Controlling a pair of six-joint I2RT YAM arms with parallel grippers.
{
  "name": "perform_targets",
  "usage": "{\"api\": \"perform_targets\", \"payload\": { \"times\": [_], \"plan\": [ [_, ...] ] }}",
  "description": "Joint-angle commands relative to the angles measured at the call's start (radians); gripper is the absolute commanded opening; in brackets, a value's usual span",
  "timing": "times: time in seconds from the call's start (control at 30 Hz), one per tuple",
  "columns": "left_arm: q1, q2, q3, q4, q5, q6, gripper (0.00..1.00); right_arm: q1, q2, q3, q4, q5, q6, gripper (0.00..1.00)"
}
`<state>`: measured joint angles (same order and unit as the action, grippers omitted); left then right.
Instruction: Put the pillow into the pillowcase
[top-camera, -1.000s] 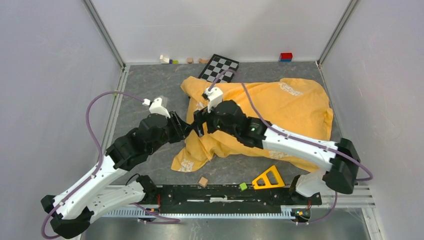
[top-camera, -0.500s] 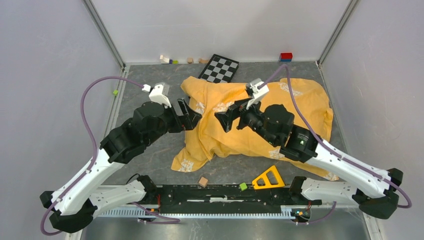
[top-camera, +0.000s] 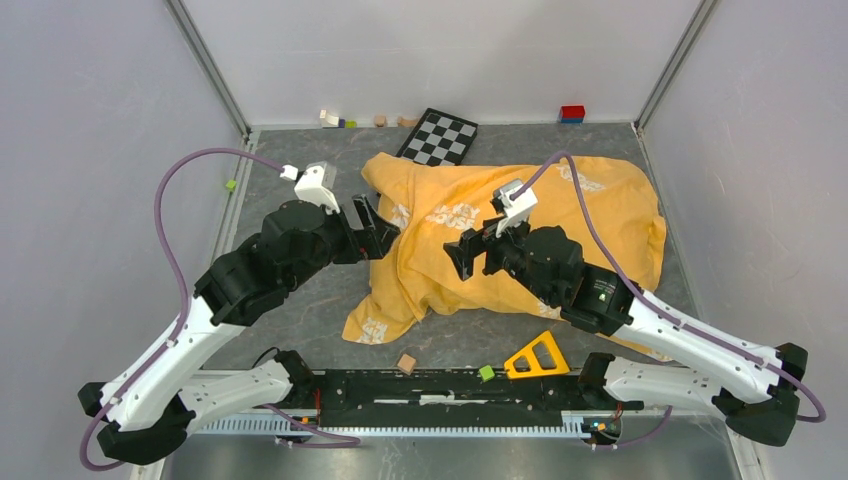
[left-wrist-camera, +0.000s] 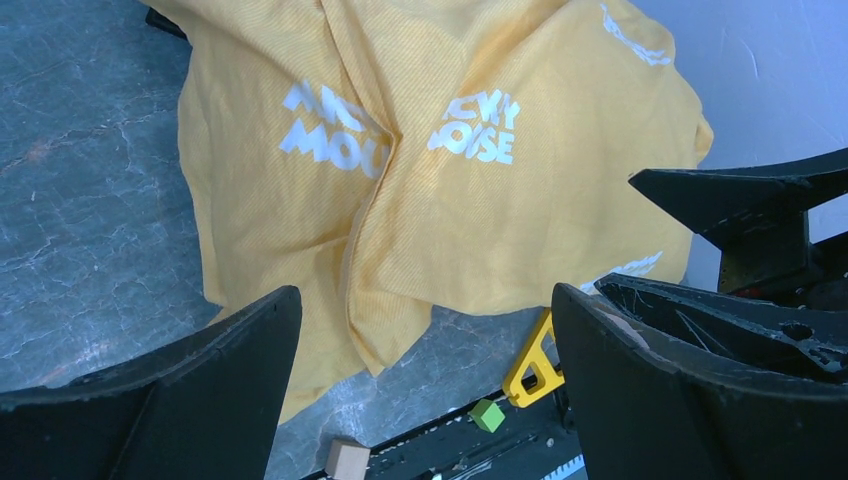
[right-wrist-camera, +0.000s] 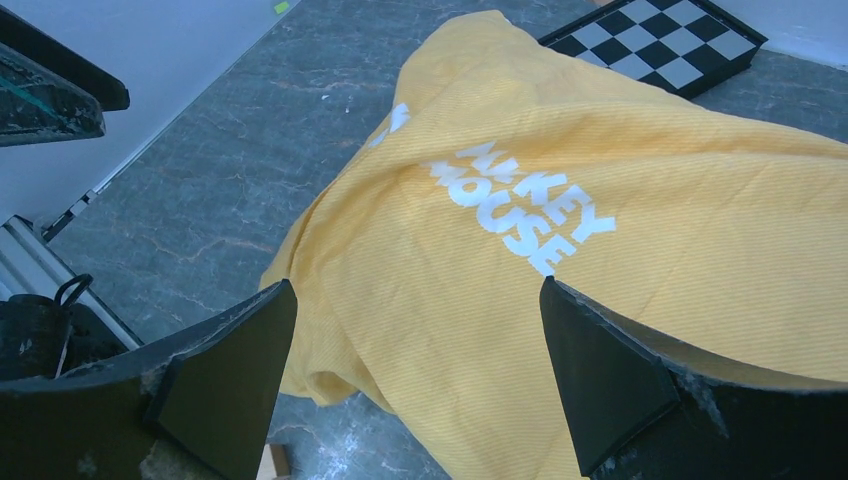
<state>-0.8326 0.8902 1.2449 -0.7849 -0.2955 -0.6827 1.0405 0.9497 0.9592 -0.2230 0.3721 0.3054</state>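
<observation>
Nearest me on the counter (top-camera: 300, 170), a small wooden cube (top-camera: 406, 362), a green cube (top-camera: 486, 373) and a yellow triangular stencil (top-camera: 537, 355) sit just beyond the base rail. The right arm (top-camera: 590, 285) lies across the near right part of the pillowcase (top-camera: 610, 215), so I cannot see that edge.

The left arm (top-camera: 250, 280) reaches in from the left. Its jaws stand wide apart at the pillowcase's left border, with nothing between them. The left wrist camera looks past both black fingers (left-wrist-camera: 180, 400) onto folded orange cloth (left-wrist-camera: 450, 210) with white lettering partly lost in a crease. The right arm's jaws also stand apart and empty, poised over the middle of the pillowcase. Its wrist view shows only cloth (right-wrist-camera: 560, 290) between the fingers (right-wrist-camera: 600, 370).

I cannot see the pillow in any view. The pillowcase mounds high over its right and far part, while its left part lies flat and rumpled, so whatever fills it is fully covered. I cannot find the opening either.

Beyond it, a checkerboard (top-camera: 440, 137) is tucked partly under the far edge, and small blocks (top-camera: 335, 120) and a red-and-blue block (top-camera: 572, 113) line the back wall.

A second ago both sets of jaws were nearly tip to tip at the pillowcase's left-middle. Since then they have separated and widened, the left rising and the right swinging rightward. The cloth lies much as before.
</observation>
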Motion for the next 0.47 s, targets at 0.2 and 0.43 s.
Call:
{"api": "perform_targets", "payload": {
  "times": [0.2,0.43],
  "plan": [
    [0.001,0.0,-0.002,-0.002,-0.043,0.041,1.0,0.003,-0.021,0.006,0.037,0.031,-0.024,0.98],
    [0.001,-0.007,-0.019,-0.004,-0.053,0.045,1.0,0.002,-0.013,-0.005,0.045,0.03,-0.016,0.98]
  ]
}}
